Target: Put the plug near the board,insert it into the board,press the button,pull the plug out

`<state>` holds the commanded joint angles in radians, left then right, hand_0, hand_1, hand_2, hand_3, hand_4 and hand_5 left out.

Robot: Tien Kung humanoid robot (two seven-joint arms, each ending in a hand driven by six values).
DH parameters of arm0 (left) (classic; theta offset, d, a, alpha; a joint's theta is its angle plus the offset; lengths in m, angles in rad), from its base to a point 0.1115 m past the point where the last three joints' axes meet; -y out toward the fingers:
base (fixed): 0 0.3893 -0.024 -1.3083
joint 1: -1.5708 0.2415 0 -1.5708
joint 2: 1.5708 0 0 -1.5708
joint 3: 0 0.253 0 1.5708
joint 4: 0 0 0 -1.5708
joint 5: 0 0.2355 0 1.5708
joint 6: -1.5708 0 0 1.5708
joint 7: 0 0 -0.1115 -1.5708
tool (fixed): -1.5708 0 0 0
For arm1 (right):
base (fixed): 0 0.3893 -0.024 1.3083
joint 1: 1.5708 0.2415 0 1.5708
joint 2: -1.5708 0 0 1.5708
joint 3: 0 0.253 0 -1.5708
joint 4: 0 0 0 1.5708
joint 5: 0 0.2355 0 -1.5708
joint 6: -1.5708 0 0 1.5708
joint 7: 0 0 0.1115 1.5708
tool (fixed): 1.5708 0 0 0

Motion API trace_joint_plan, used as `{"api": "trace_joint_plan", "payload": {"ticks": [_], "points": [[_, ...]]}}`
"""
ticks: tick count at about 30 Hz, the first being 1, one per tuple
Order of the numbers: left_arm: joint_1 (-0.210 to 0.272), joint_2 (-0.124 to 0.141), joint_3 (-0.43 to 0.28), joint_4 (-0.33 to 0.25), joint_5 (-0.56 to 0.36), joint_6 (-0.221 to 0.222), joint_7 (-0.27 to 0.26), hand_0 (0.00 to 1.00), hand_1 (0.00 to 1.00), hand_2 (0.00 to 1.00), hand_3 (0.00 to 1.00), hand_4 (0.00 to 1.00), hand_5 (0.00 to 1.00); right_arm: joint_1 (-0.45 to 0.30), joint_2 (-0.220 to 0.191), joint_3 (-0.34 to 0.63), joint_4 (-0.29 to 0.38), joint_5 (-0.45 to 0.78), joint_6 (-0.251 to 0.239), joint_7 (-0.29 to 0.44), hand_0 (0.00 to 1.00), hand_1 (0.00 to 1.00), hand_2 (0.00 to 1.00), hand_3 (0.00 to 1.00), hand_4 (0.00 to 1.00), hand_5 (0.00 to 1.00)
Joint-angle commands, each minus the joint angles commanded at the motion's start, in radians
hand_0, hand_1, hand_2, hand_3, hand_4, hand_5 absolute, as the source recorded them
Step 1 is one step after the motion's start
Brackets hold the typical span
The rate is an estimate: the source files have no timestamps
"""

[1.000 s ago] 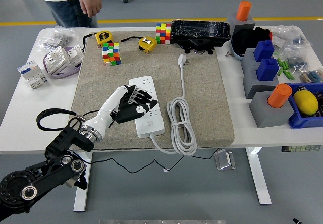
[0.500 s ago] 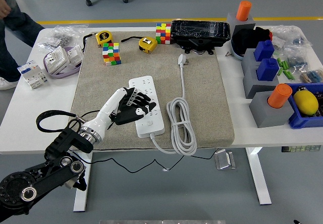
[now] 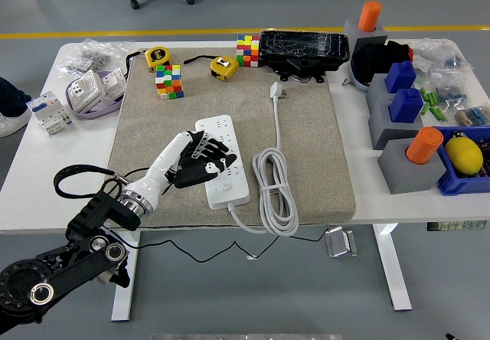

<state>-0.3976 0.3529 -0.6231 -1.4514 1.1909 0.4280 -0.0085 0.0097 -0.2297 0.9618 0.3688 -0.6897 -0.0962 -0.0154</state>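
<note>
The left hand (image 3: 205,164), black-fingered on a white forearm, rests on the white rectangular power strip (image 3: 223,161) on the beige mat (image 3: 145,125), fingers loosely spread, gripping nothing. The white plug (image 3: 276,89) lies unplugged beyond the strip's far right corner, apart from it, its white cable coiled (image 3: 274,191) just right of the strip.

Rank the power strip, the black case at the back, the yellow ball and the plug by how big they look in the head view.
1. Black case and power strip: look alike in size, so I won't rank them.
2. Yellow ball.
3. Plug, smallest.
</note>
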Motion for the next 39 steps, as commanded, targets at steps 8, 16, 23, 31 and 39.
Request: {"api": "trace_joint_plan", "payload": {"ticks": [8,16,23,31,39], "points": [[-0.025,0.036,-0.026,-0.092,0.290,-0.231,0.282,0.156,0.075,0.257,0.702,0.742,0.248,0.003,-0.004,-0.004,0.001,0.000,0.000,0.000,0.605,0.647,0.667,0.560,0.951,0.511],[-0.037,0.045,-0.013,-0.149,0.370,-0.389,0.506,0.087,0.028,0.161,0.835,0.703,0.002,0.002,-0.008,-0.010,0.000,0.001,0.000,-0.001,0.605,0.648,0.667,0.560,0.952,0.511],[-0.039,0.041,0.005,-0.149,0.366,-0.410,0.541,0.063,0.031,0.136,0.839,0.754,0.002,0.001,-0.006,-0.009,0.002,0.001,0.000,0.000,0.604,0.647,0.667,0.560,0.952,0.511],[-0.049,0.032,0.017,-0.135,0.347,-0.409,0.530,0.060,0.034,0.135,0.838,0.757,0.002,0.000,-0.005,-0.001,0.002,0.000,0.000,0.000,0.606,0.647,0.667,0.561,0.952,0.510],[-0.057,0.022,0.040,-0.093,0.352,-0.419,0.554,0.060,0.034,0.136,0.828,0.758,0.002,0.000,-0.004,0.000,0.003,-0.001,0.000,0.000,0.604,0.647,0.667,0.561,0.953,0.510]]}}
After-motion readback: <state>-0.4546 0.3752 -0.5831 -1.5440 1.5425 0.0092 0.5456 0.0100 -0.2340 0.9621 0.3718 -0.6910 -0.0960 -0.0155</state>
